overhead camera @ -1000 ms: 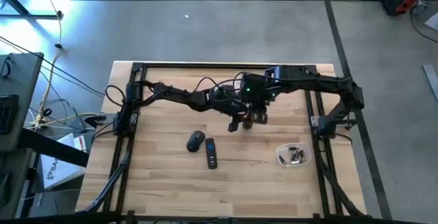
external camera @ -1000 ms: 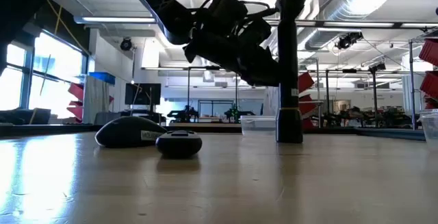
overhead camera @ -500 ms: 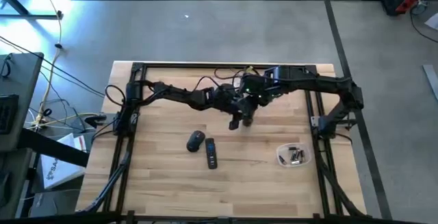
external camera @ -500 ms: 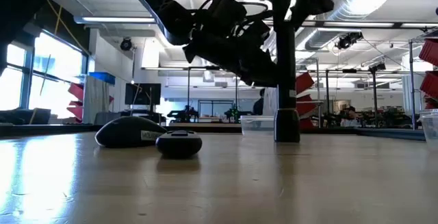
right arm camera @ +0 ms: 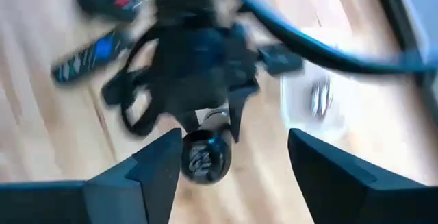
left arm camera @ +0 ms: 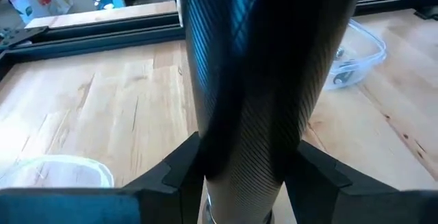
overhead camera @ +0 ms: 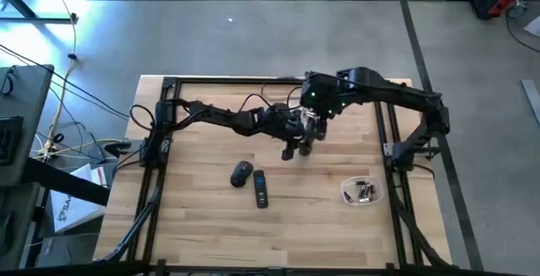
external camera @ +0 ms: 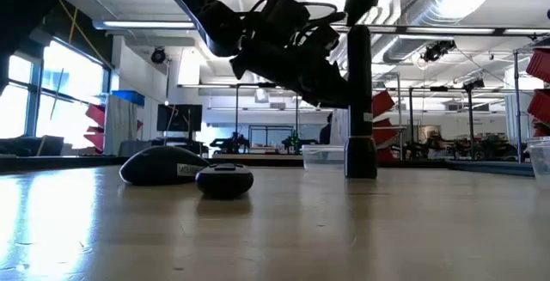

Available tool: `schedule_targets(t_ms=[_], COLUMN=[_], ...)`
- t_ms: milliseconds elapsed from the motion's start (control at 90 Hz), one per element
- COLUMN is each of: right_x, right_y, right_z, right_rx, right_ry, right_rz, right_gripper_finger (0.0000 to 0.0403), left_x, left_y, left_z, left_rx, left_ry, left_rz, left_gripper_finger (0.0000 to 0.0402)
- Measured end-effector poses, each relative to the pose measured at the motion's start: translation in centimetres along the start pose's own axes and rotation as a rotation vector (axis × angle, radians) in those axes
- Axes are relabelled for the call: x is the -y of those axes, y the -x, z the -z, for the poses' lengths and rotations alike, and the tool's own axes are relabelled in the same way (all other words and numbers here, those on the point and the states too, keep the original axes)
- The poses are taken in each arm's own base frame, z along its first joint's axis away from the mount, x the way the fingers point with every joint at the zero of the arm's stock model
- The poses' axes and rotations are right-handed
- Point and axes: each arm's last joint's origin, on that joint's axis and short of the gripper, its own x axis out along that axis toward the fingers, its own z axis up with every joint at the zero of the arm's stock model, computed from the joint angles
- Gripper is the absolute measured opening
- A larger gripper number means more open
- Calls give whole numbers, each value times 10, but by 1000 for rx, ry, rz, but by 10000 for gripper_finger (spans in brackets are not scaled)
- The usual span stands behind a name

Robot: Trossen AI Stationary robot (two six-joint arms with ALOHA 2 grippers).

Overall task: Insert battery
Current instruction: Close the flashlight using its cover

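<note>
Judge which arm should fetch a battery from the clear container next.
Right, probably. The left gripper is shut on the upright dark tube; the right gripper is open and empty, and the clear container lies on the right arm's side.

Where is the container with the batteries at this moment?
In the high view, the clear container sits on the table's right side, right of the remote.

Two dark arms; looped black cables; green light on the right.
</note>
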Motion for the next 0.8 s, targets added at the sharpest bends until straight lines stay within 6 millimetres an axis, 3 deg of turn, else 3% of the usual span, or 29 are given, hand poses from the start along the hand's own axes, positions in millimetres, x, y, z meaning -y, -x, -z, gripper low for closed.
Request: schedule_targets(t_ms=[133, 322, 589, 800], right_x=[-4, -8, -9, -9], right_y=[-12, -36, -44, -43], right_z=[3, 12, 16, 15], right_rx=[-30, -100, -118, -94], right_ry=[277, 458, 540, 539], right_rz=[-20, -89, -123, -131], right_gripper_finger=[235, 236, 234, 198], left_x=[1, 1, 1, 1], left_y=[0, 0, 0, 0], left_z=[1, 0, 0, 0], left_rx=[-5, -4, -5, -5], left_ry=[15, 32, 52, 61], left_rz=[10, 9, 5, 5], left_gripper_finger=[139, 140, 140, 140])
